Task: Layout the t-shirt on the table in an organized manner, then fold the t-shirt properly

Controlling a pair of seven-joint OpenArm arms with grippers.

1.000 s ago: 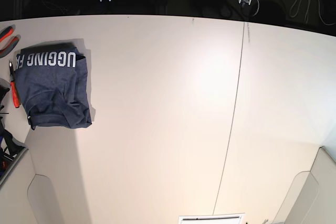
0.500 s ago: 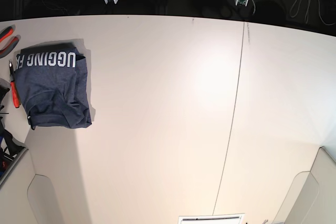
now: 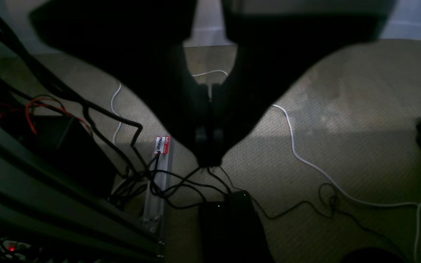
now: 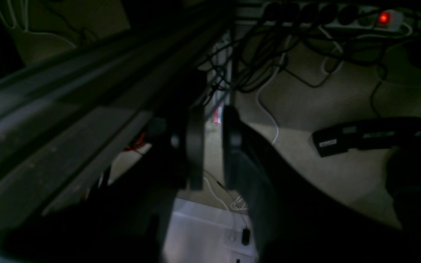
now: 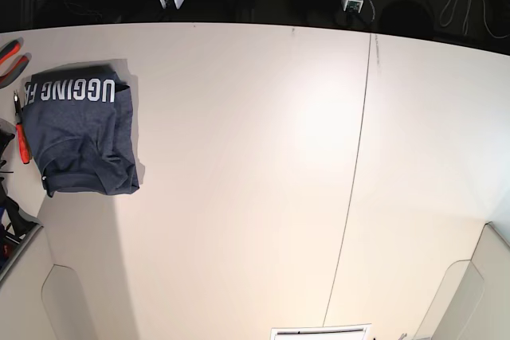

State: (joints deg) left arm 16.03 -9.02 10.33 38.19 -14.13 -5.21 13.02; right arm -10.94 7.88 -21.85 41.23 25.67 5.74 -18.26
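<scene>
You have the t-shirt (image 5: 77, 133) folded into a compact, roughly rectangular bundle of heathered navy cotton, white block lettering running along its far edge, soft creases across the near half. It lies flat on the smooth, matte off-white table (image 5: 255, 181), well away from both claws. A thin dark seam (image 5: 356, 165) crosses the tabletop.

Your left gripper (image 3: 209, 91) hangs beyond the table's far edge over ribbed beige carpet (image 3: 342, 128); its dark fingers are pressed together and hold nothing. A thin white cable (image 3: 298, 153) snakes just beside it, tangled black cords below.

Your right gripper (image 4: 212, 146) also sits off the table, beside a dark metal frame rail (image 4: 68, 102). Its flat black pads stand slightly apart with a narrow gap, nothing between them.
</scene>
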